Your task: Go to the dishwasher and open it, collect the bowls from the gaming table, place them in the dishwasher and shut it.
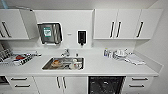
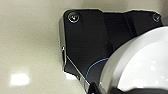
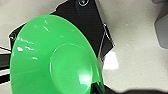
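1. Right up against the right wrist camera sits a bright green bowl (image 3: 55, 57), its open inside and round bottom turned to the lens, in front of the robot's dark plate; it looks carried by the right arm, though the jaws themselves cannot be made out, so whether they clamp it cannot be told.
2. Close to the left wrist camera is a rounded white object (image 2: 140, 62) against the dark plate; the left jaws' state cannot be told either.
3. Pale speckled floor (image 3: 135, 45) lies beneath both wrists.
4. Ahead, in the head view, the dishwasher (image 1: 106, 85) shows its dark racked interior below the white counter (image 1: 105, 66), to the right of the sink (image 1: 63, 63).
5. White wall cabinets (image 1: 127, 23) hang above; a dish rack (image 1: 16, 58) stands at the counter's left end.
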Controlling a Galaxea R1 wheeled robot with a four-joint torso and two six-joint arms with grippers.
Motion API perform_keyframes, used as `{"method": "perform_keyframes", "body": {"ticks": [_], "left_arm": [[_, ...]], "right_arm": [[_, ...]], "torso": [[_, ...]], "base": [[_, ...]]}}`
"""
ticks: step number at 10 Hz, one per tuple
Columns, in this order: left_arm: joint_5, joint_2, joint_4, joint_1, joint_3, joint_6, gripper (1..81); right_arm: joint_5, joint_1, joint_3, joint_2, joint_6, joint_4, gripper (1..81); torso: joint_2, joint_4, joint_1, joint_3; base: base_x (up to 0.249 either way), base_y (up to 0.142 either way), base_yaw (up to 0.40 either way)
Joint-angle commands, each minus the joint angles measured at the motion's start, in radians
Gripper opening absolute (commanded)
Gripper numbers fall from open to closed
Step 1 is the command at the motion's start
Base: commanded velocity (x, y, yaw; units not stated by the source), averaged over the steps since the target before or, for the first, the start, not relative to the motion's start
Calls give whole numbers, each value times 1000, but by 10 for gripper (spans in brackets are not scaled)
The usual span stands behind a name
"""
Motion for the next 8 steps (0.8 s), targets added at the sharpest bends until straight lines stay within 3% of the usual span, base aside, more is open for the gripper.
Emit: {"method": "perform_keyframes", "body": {"ticks": [1, 3, 8], "left_arm": [[46, -24, 7, -33, -3, 7, 10], [46, -25, 7, -33, -3, 7, 10], [46, -25, 1, -35, -3, 5, 10]], "right_arm": [[-58, 38, 1, -20, -3, -6, 10], [-60, 36, 1, -20, -3, -6, 10], [-60, 38, 1, -20, -5, -6, 10]], "torso": [[0, 0, 0, 0], [0, 0, 0, 0], [1, 0, 0, 0]], "base": [[135, 0, 0], [120, 0, 0], [0, 0, 0]]}}
